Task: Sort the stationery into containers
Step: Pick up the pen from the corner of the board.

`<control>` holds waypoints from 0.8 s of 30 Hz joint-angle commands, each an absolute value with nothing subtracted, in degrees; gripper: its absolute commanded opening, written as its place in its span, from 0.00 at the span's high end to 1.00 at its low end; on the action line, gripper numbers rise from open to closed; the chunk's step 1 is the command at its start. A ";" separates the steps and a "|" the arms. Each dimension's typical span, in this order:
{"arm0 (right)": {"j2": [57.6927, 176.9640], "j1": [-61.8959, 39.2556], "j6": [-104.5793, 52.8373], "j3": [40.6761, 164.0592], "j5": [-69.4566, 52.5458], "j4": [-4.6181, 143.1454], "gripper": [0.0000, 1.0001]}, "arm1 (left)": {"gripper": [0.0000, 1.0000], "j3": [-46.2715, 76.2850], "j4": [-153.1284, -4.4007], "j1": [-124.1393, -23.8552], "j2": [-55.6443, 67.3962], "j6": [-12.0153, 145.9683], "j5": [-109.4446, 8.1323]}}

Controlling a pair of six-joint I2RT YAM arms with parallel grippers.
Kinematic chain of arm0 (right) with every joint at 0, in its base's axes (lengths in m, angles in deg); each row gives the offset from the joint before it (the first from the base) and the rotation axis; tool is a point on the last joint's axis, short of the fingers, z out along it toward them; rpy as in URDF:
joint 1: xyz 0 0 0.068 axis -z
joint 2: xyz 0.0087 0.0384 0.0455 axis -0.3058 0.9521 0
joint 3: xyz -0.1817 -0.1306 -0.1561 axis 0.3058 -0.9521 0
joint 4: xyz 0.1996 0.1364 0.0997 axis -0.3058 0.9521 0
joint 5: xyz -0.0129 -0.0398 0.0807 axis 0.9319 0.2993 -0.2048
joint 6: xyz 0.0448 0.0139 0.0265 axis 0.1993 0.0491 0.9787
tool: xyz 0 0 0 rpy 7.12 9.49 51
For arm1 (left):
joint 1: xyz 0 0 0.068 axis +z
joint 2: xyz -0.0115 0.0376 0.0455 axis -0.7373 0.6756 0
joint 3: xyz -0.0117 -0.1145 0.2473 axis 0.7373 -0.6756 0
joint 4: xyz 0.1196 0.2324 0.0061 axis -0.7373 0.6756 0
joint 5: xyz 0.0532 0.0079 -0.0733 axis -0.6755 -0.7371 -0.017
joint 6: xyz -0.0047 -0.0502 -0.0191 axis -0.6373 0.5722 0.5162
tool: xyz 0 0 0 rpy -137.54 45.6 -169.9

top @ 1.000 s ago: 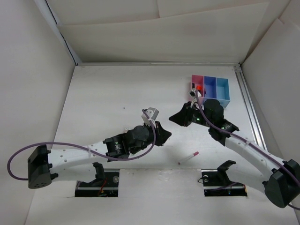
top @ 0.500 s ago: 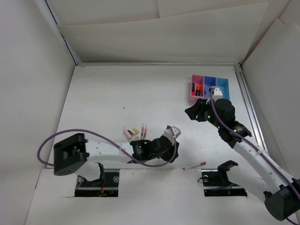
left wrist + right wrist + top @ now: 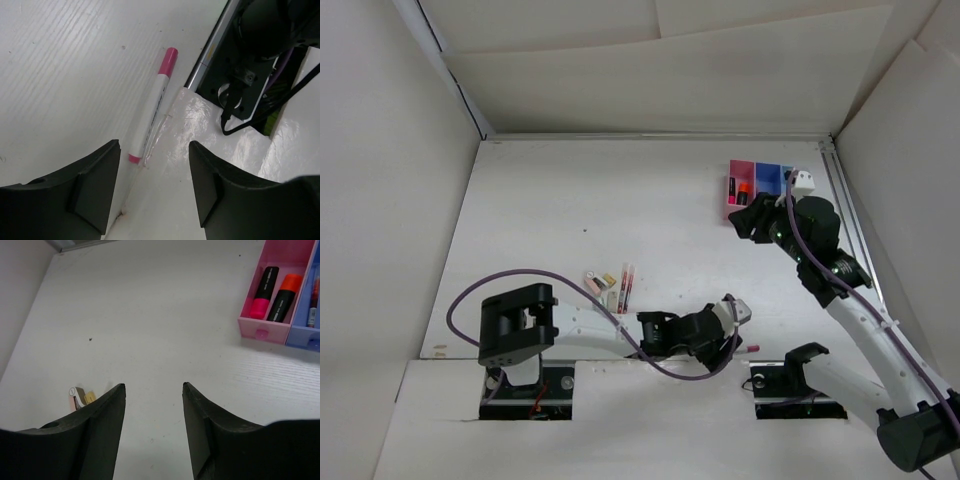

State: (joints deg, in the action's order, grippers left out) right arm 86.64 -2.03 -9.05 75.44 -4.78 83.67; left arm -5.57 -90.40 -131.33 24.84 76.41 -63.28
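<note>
A white pen with a pink cap (image 3: 152, 107) lies along the taped near edge of the table; only its tip (image 3: 752, 348) shows from above. My left gripper (image 3: 154, 150) (image 3: 732, 343) is open, its fingers either side of the pen's lower end without touching it. My right gripper (image 3: 153, 386) (image 3: 740, 218) hangs open and empty above bare table beside the containers. The pink bin (image 3: 262, 326) (image 3: 731, 172) holds a pink-capped highlighter (image 3: 262, 287) and an orange-capped one (image 3: 282, 292). A pen (image 3: 314, 300) lies in the darker blue bin (image 3: 305, 335) (image 3: 767, 176). The right arm partly hides the light blue bin (image 3: 788, 175).
Small erasers (image 3: 598, 282) (image 3: 77, 396) and two thin pens (image 3: 625, 288) lie together left of centre. The right arm's base mount (image 3: 245, 85) (image 3: 790, 380) sits just past the near edge beside the pink-capped pen. White walls enclose the table.
My left arm swung right along the near edge to the pink-capped pen and its gripper opened. The pen shifted toward the near edge. My right gripper opened and moved right, beside the bins.
</note>
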 commanded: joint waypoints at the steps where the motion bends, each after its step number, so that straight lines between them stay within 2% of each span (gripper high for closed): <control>1: 85.73 -1.53 -10.53 75.69 -7.23 82.38 0.45 | 0.47 -3.02 -91.60 -131.35 26.70 73.59 -65.68; 10: 84.15 -0.48 -11.06 76.22 -8.29 83.43 0.45 | 0.48 -1.09 -89.76 -131.35 31.63 70.69 -63.75; 13: 84.15 -0.47 -11.59 76.22 -8.29 83.43 0.45 | 0.52 -1.09 -89.76 -131.35 32.77 70.69 -64.36; 15: 83.62 -0.47 -11.59 76.22 -8.81 83.96 0.45 | 0.58 -1.09 -89.76 -131.35 33.30 70.69 -64.98; 18: 83.01 -0.47 -11.59 76.22 -8.81 83.96 0.45 | 0.60 -1.62 -89.76 -131.35 33.92 70.69 -66.21; 19: 82.31 -0.47 -11.59 76.22 -9.42 83.96 0.45 | 0.64 -1.62 -89.76 -131.35 33.92 70.69 -66.73; 24: 81.07 -0.47 -11.06 75.07 -9.95 83.35 0.45 | 0.66 -1.62 -89.23 -131.96 34.44 70.69 -69.81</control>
